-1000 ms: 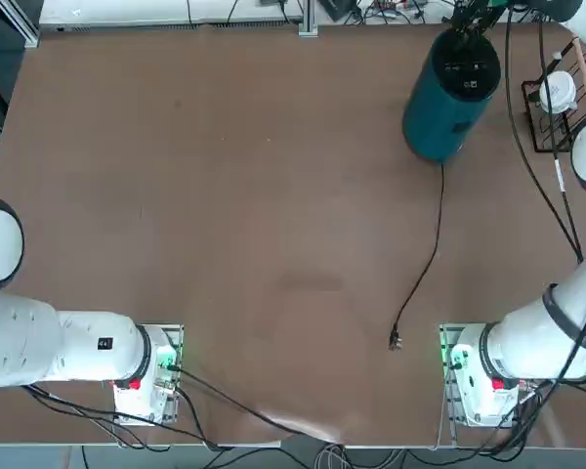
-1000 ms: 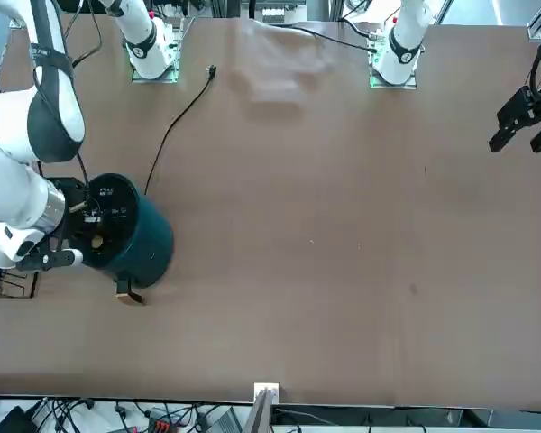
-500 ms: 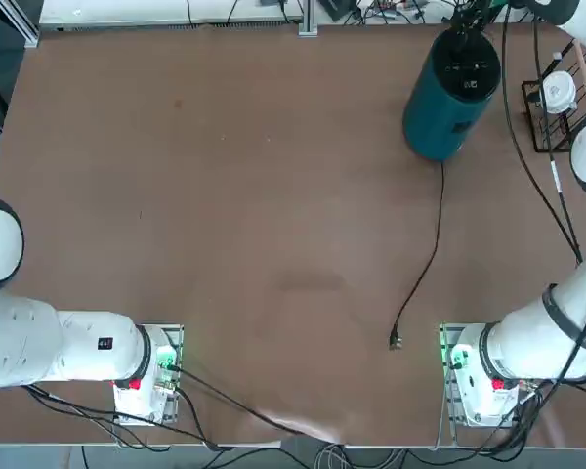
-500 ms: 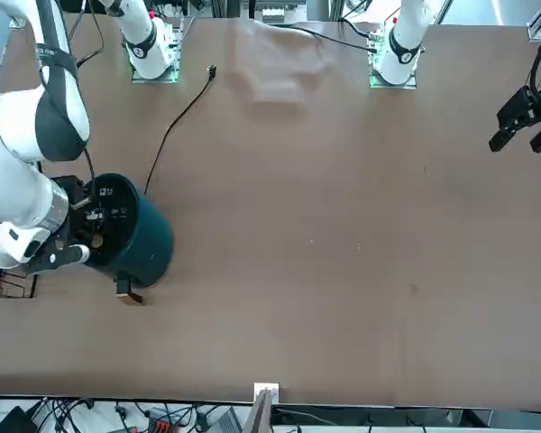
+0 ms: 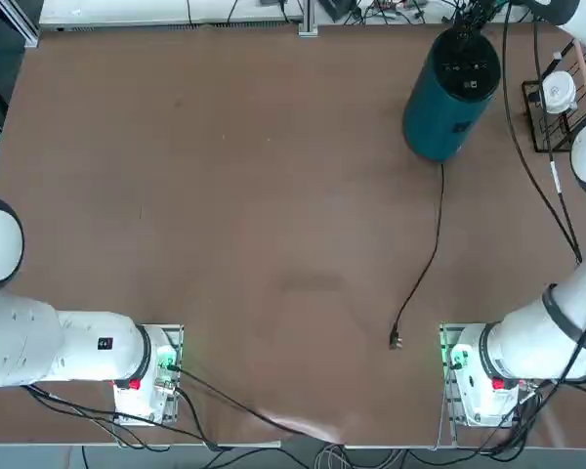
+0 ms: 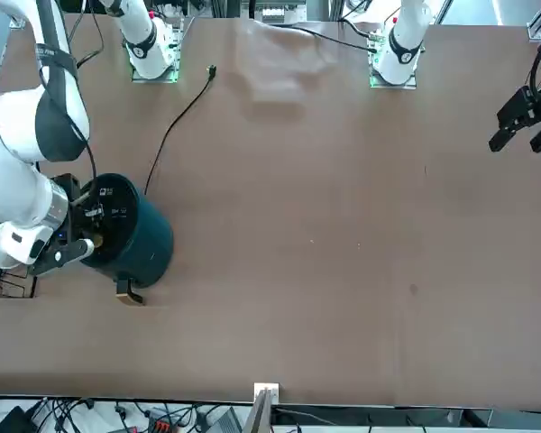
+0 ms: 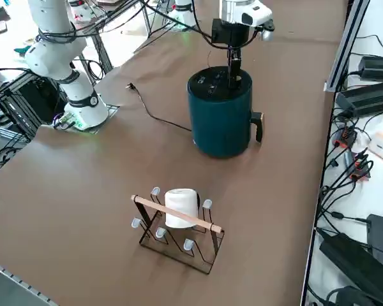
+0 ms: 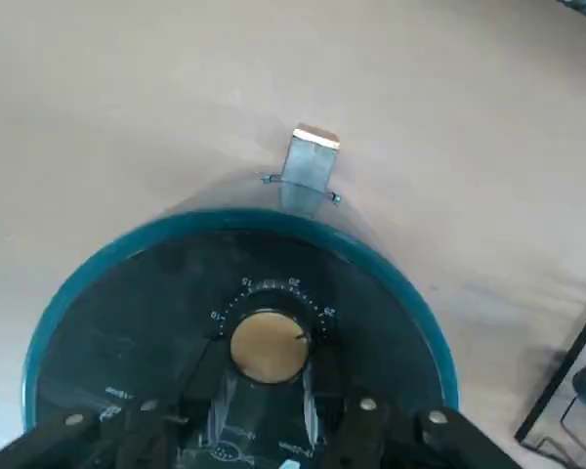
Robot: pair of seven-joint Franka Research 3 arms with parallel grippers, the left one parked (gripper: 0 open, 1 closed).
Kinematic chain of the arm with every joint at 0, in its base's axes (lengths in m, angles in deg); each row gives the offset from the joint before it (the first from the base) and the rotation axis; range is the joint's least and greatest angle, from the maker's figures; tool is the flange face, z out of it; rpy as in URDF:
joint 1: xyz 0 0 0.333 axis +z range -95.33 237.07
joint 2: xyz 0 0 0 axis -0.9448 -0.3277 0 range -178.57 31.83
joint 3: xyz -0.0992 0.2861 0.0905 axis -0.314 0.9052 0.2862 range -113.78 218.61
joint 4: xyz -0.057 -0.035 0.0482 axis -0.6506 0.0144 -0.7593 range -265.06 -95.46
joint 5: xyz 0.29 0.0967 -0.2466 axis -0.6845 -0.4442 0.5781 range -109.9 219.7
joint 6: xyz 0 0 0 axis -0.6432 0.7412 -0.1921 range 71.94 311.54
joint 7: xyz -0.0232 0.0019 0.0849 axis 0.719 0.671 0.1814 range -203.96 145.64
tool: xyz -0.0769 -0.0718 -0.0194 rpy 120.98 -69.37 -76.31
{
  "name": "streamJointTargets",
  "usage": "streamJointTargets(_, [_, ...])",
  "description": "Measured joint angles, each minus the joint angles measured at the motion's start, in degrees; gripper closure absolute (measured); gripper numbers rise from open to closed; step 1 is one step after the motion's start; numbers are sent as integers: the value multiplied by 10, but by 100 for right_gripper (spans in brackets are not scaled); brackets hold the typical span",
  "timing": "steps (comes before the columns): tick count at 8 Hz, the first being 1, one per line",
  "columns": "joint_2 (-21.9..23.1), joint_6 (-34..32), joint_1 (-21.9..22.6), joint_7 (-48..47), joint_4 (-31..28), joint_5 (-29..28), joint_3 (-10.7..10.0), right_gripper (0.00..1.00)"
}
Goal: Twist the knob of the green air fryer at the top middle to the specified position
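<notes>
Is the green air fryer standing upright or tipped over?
Upright. The green air fryer stands on its base, black panel facing up, with the right gripper shut on the knob.

In the overhead view, the far rim of the dark teal-green cylindrical air fryer (image 5: 451, 83) at one o'clock is covered by the black right gripper (image 5: 472, 17), cut by the upper edge. The small round tan knob (image 8: 269, 345) shows plainly only from the wrist. The black wire rack (image 6: 4, 284) is cropped at eight o'clock in the front view.
</notes>
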Motion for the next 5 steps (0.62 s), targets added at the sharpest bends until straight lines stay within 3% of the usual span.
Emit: streamJointTargets(5, [0, 1, -1, 126, 0, 2, -1, 58])
